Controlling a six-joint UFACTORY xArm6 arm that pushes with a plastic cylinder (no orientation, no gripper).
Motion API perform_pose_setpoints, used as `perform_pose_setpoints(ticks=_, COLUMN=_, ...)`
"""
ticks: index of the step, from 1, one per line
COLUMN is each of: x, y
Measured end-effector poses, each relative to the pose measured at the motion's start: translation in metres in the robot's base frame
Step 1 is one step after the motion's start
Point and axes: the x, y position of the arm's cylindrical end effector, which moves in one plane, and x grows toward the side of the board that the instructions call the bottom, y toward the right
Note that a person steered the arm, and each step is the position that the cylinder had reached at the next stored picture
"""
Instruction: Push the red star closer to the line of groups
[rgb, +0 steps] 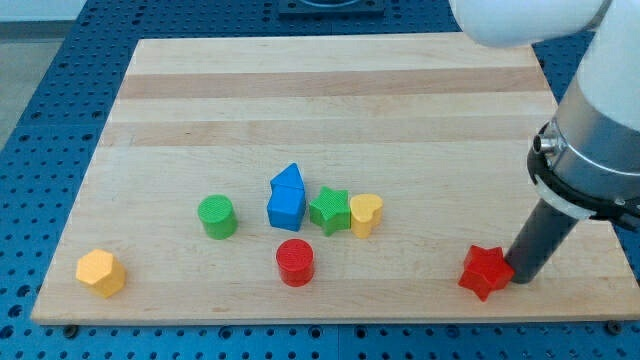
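Wooden board (330, 90) on a blue perforated bench (40, 110). Red star (485, 271) sits lower right of frame, well apart from the other blocks. My tip (522, 277) is at the star's right edge, touching or just beside it; arm ends in a plain rod, no claw to open or close. Centre cluster: blue block (287, 197), green star (329, 210), yellow heart (366, 214) close together. Green cylinder (216, 216) left of them, red cylinder (295, 262) below. Yellow hexagon (100, 272) lower left.
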Motion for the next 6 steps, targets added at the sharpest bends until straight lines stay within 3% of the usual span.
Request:
perform_pose_setpoints(ticks=3, x=0.034, y=0.020)
perform_pose_setpoints(ticks=6, x=0.009, y=-0.012)
